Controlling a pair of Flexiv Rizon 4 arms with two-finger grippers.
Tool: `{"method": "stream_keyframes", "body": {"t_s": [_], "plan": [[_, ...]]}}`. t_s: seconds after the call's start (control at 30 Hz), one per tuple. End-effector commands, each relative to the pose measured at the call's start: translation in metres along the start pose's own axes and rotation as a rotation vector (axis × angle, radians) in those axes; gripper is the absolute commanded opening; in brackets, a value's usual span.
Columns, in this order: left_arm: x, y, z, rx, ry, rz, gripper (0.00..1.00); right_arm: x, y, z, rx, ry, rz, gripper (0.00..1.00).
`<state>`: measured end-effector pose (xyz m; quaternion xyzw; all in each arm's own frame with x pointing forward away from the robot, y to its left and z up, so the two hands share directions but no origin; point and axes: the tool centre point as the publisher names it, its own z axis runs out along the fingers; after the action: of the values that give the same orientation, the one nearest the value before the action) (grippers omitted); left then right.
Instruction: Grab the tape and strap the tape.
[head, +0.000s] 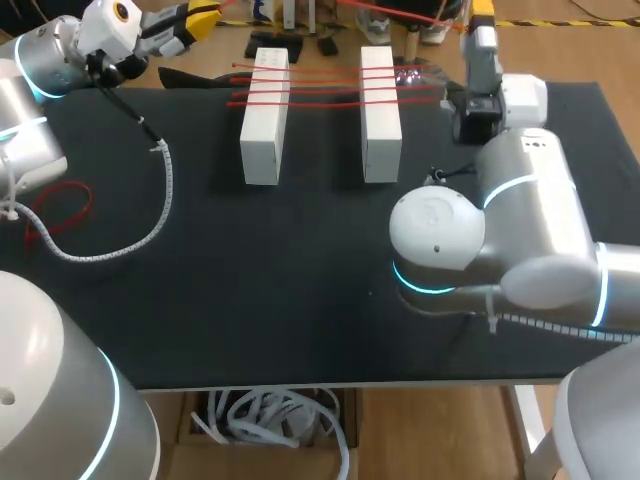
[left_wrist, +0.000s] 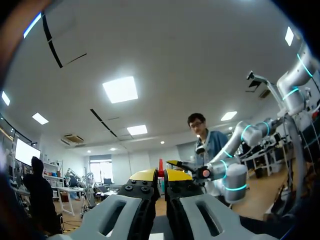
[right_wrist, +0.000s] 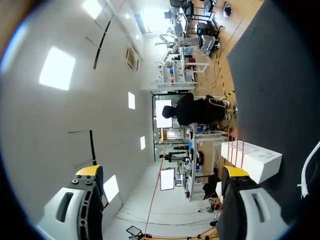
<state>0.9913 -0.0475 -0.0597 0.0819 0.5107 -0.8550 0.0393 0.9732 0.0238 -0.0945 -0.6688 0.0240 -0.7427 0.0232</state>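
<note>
- Your left claw (left_wrist: 160, 176) is pinched narrow, with a sliver of thin red tape (left_wrist: 161, 164) caught between its yellow tips. I judge it grips one end so the rest can be drawn taut.
- From above, that tape (head: 400, 12) seems to run from the left claw (head: 200, 15) towards the right claw (head: 482, 10), both lifted over the far edge of the black table (head: 300, 280).
- Your right claw (right_wrist: 162, 172) gapes wide and grips nothing. The red line (right_wrist: 156, 197) passes through the gap between its fingers, touching neither as far as I can tell, which puts that claw well to take the free end.
- Below, between the two claws, stand two white rectangular blocks, one nearer the left claw (head: 265, 120) and one nearer the right (head: 380, 110).
- The blocks serve as the rack: four strapped red tapes (head: 320, 88) lie side by side across both.
- A loose red loop (head: 60, 205) lies well apart from both claws.
</note>
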Motion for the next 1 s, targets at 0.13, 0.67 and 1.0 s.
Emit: {"method": "stream_keyframes", "body": {"t_s": [0.13,0.67,1.0], "plan": [[0.001,-0.001,0.0,-0.002,-0.001,0.0,0.0,0.001,-0.007,0.014,0.011,0.019,0.055,0.44],[0.001,-0.001,0.0,-0.002,-0.001,0.0,0.0,0.007,-0.015,0.015,0.003,0.039,0.131,0.36],[0.001,-0.001,0.0,-0.002,-0.001,0.0,0.0,0.014,-0.011,0.014,-0.008,0.056,0.148,0.31]]}}
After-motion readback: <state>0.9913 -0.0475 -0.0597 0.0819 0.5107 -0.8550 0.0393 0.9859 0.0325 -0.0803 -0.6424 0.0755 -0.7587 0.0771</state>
